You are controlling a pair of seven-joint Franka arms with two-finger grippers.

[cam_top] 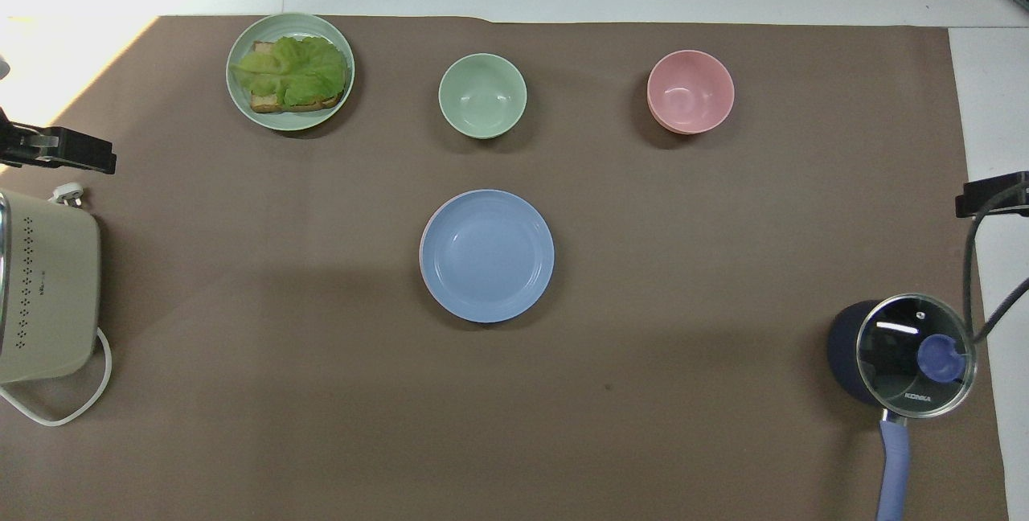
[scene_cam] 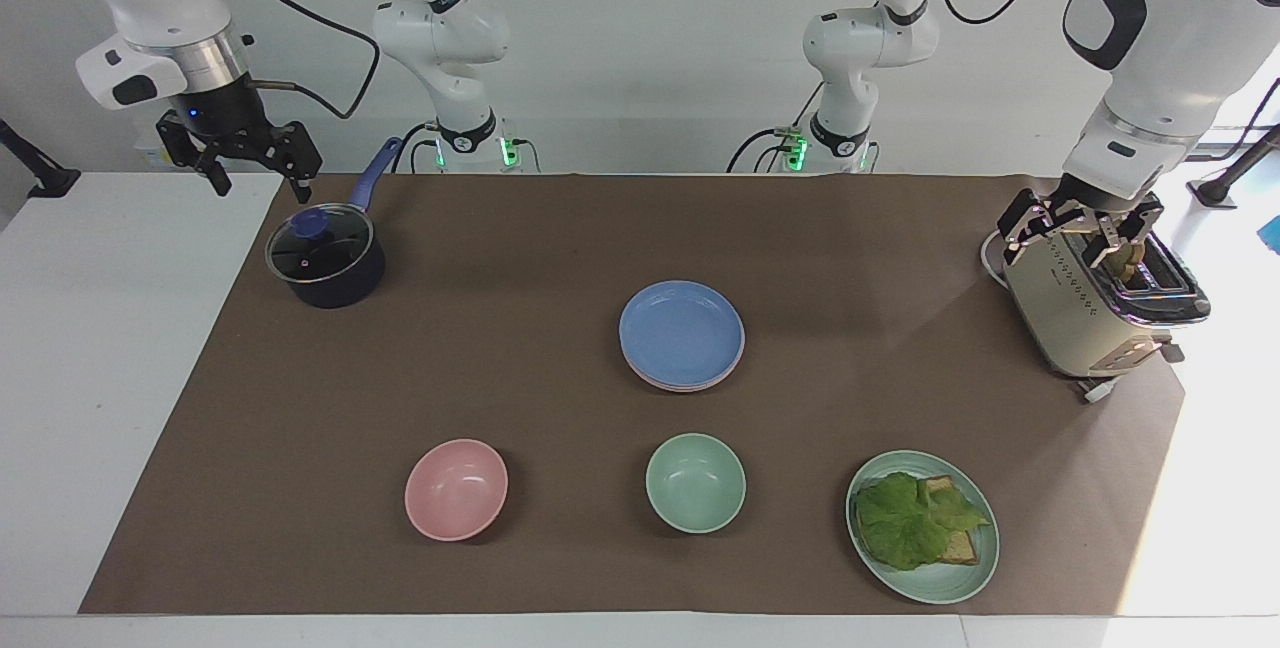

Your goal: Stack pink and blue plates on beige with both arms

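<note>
The blue plate [scene_cam: 682,331] [cam_top: 487,255] lies on top of a stack in the middle of the brown mat. A thin pink plate rim [scene_cam: 683,387] shows just under it. The beige plate is hidden under these two. My right gripper [scene_cam: 256,178] hangs open and empty in the air over the mat's edge beside the dark pot [scene_cam: 325,263]. In the overhead view only its tip [cam_top: 990,201] shows. My left gripper [scene_cam: 1068,236] [cam_top: 58,153] waits open just over the beige toaster [scene_cam: 1085,313], holding nothing.
A pink bowl [scene_cam: 456,489], a green bowl [scene_cam: 695,482] and a green plate [scene_cam: 965,578] with toast and lettuce stand in a row farther from the robots than the stack. The lidded pot [cam_top: 908,356] is at the right arm's end, the toaster [cam_top: 44,296] at the left arm's.
</note>
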